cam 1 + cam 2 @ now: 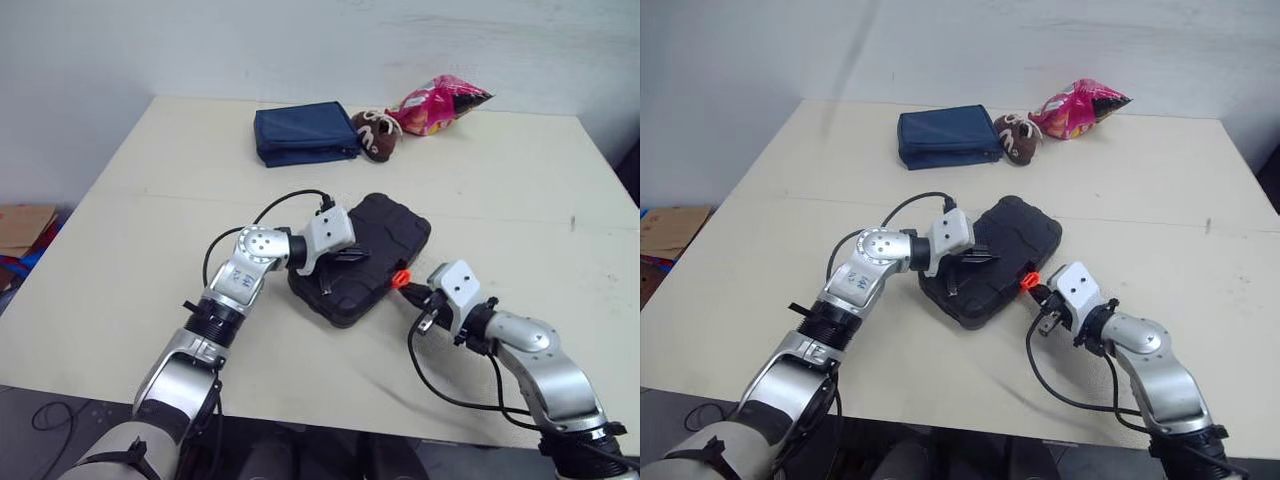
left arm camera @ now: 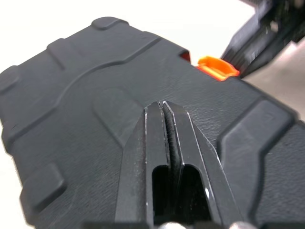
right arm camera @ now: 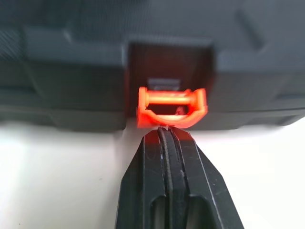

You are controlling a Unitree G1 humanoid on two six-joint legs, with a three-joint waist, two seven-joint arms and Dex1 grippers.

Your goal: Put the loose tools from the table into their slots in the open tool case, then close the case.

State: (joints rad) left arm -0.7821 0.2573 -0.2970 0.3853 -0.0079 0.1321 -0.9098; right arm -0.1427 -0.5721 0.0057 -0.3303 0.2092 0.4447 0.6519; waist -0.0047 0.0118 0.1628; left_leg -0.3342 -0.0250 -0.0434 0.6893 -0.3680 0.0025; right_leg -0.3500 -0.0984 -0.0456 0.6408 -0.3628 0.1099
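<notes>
Under the closed, empty left fingers lies the shut tool case; its orange latch sits at the tips of the closed, empty right fingers.

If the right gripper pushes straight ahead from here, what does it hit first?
The orange latch on the side of the case. The shut right gripper points right at it, tips seemingly at its lower edge.

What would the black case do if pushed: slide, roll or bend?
Probably slide, not roll: the tool case lies flat on the smooth table. Its ribbed moulded shell looks stiff, so bending seems unlikely. The left gripper on its lid may steady it.
</notes>
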